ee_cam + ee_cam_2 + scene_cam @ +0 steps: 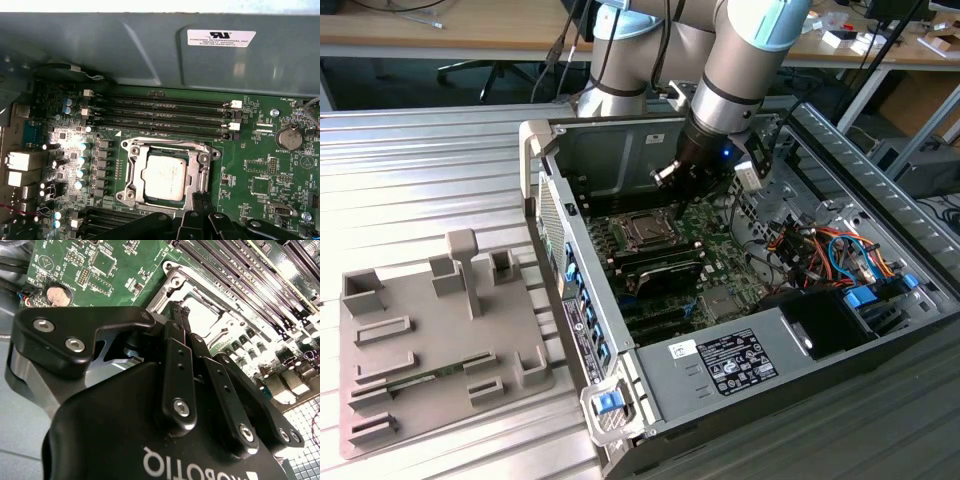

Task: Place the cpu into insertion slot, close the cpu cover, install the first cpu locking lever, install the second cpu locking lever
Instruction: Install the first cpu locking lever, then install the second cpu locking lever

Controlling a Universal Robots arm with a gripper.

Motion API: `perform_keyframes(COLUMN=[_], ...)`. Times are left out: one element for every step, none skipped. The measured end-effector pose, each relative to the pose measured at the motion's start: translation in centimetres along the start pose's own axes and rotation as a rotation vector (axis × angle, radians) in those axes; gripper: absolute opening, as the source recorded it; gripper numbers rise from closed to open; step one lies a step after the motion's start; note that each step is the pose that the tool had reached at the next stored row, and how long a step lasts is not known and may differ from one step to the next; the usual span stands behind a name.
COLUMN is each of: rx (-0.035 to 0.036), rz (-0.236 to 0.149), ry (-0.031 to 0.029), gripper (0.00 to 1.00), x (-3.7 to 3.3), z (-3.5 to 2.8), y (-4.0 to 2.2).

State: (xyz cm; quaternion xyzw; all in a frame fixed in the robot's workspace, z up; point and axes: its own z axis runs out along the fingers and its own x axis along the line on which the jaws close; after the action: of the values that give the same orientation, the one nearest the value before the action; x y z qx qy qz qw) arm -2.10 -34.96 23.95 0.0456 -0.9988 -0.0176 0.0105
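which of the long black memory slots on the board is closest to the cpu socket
The lowest long black memory slot in the first wrist view, running just beside the silvery square cpu cover; the others lie nearer the grey case wall.

There was one open computer case (pixel 740 360) holding one motherboard (pixel 260 165), with one cpu (pixel 165 175) under one cpu cover (pixel 131 170). Four memory slots (pixel 160 114) ran beside the socket. One coin battery (pixel 288 137) sat on the board. One grey fixture tray (pixel 430 345) lay outside.
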Motion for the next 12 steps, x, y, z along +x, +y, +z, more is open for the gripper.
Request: perform_keyframes(rx=[0.0,-0.0001,-0.0002,-0.0001,-0.0002,-0.0002,-0.0003,-0.0001,-0.0003,-0.0003,-0.0003,-0.0003], rz=[0.0,0.0,0.0,0.0,0.0,0.0,0.0,0.0,0.0,0.0,0.0,0.0], ry=[0.0,0.0,-0.0001,0.0,0.0,0.0,0.0,0.0001,0.0,0.0,0.0,0.0], gripper=[0.11,0.11,0.11,0.11,0.11,0.11,0.11,0.11,0.11,0.11,0.11,0.11], x=[0.0,0.0,0.0,0.0,0.0,0.0,0.0,0.0,0.0,0.01,0.03,0.05], z=[0.0,0.0,0.0,0.0,0.0,0.0,0.0,-0.02,0.0,0.0,0.01,0.02], y=[0.0,0.0,0.0,0.0,0.0,0.0,0.0,-0.06,-0.13,-0.26,-0.47,-0.77])
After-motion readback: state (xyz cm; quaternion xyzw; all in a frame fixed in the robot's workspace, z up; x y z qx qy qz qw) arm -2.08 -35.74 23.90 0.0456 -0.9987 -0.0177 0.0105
